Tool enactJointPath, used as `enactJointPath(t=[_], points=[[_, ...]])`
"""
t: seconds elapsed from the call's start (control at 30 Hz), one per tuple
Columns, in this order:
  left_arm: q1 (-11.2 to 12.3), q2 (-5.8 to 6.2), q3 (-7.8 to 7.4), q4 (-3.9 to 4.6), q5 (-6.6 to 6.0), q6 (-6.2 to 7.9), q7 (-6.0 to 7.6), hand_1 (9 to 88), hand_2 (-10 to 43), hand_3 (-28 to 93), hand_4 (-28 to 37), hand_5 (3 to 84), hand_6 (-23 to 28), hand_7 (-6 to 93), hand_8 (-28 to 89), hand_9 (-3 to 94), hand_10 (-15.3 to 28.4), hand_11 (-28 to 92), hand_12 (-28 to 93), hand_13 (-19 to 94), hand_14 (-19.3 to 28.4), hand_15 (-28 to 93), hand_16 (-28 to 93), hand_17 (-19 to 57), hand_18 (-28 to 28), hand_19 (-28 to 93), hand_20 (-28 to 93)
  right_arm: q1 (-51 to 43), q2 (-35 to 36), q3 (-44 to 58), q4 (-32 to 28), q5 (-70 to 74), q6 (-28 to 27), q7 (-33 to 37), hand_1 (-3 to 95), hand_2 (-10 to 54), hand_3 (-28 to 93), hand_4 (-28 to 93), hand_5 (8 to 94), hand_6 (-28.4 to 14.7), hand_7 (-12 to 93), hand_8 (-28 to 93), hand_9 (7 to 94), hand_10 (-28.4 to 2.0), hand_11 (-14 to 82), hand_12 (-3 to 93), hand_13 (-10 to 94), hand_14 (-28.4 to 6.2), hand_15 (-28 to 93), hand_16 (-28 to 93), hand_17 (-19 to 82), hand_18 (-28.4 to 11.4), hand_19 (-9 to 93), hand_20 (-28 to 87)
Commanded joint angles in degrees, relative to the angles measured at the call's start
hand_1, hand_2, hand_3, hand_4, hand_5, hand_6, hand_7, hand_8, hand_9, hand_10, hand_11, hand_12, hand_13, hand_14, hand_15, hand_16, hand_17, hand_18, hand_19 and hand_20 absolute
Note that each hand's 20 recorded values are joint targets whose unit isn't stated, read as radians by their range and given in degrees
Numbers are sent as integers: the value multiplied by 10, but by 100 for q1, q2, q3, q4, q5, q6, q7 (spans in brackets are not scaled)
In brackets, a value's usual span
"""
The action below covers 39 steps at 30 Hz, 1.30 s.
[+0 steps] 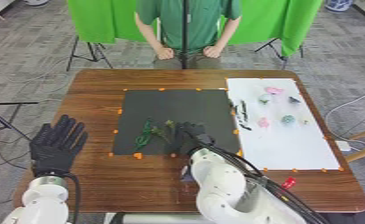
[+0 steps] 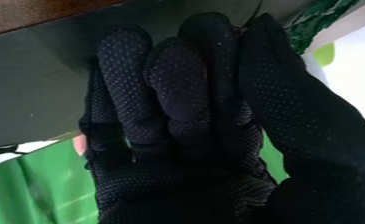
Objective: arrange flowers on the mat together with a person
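Mat (image 1: 174, 105): we find it dark and flat on the brown wooden tabletop (image 1: 152, 182), with orange tape marks (image 1: 138, 156) at its border.
Green sprigs (image 1: 145, 136): we locate them on the near half of the mat, left of the right robot hand (image 1: 189, 135).
Right robot hand: we see it low at the near right part of the mat, its fingers pressed together and curled closed toward the thumb. In the right wrist view, we note a thin stem (image 2: 257, 9) at the tips and green foliage (image 2: 321, 21) just beyond the thumb; we cannot tell whether the stem is pinched.
Left robot hand (image 1: 58, 147): we observe it at the left side of the tabletop, fingers straight and slightly spread, apart from the mat.
White sheet (image 1: 289, 150): we identify it to the right of the mat.
Pink flowers (image 1: 273, 90): we count two on the white sheet, one farther off and one nearer.
Blue-green flower (image 1: 288, 119): we place it just right of the nearer pink one.
Dark sprig (image 1: 241, 114): we see it along the left edge of the white sheet.
Red item (image 1: 289, 183): we note it near the sheet's near edge, on the wood.
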Motion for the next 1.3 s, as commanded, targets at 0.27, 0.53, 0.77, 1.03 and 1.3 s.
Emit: enactJointPath(t=[0.27,0.53,0.77,1.03,1.3], points=[[76,-61,7,37,-451,44,127,288,149,770,-283,503,94,197,-117,429,139,258,71,328,173,422,-102,-69,169,438,117,-226,-84,-127,83,121,193,268,398,-76,722,-229,779,-36,356,145,772,-174,488,362,660,-174,603,252,181,-269,681,161],[71,36,37,44,-678,44,271,288,150,771,-283,506,95,201,-118,434,141,261,72,332,173,424,-105,-62,163,435,114,-303,-59,-75,-24,201,51,273,360,-55,730,-214,779,-35,376,-3,768,-178,486,359,653,-178,607,245,172,-272,683,148],[48,-1,5,46,-674,76,213,287,151,773,-283,507,95,202,-118,437,142,263,72,330,173,423,-107,-60,159,432,110,-343,-34,-68,-53,146,-23,314,334,-79,725,-203,776,-38,386,-90,763,-181,484,360,648,-180,609,242,165,-274,678,148],[54,-7,13,50,-690,89,186,288,151,774,-283,508,95,205,-119,439,141,265,72,331,173,425,-107,-62,160,433,109,-407,-35,-56,-11,26,-78,331,394,-95,696,-241,752,-39,372,122,747,-180,498,363,642,-178,613,241,164,-273,676,161],[7,-17,17,73,-703,58,140,292,146,775,-283,508,96,207,-120,439,142,267,73,331,173,425,-107,-63,161,435,109,-475,-64,-53,69,-94,-46,330,350,-95,686,-250,743,-42,413,-99,735,-183,505,365,631,-180,618,241,163,-275,679,168]])
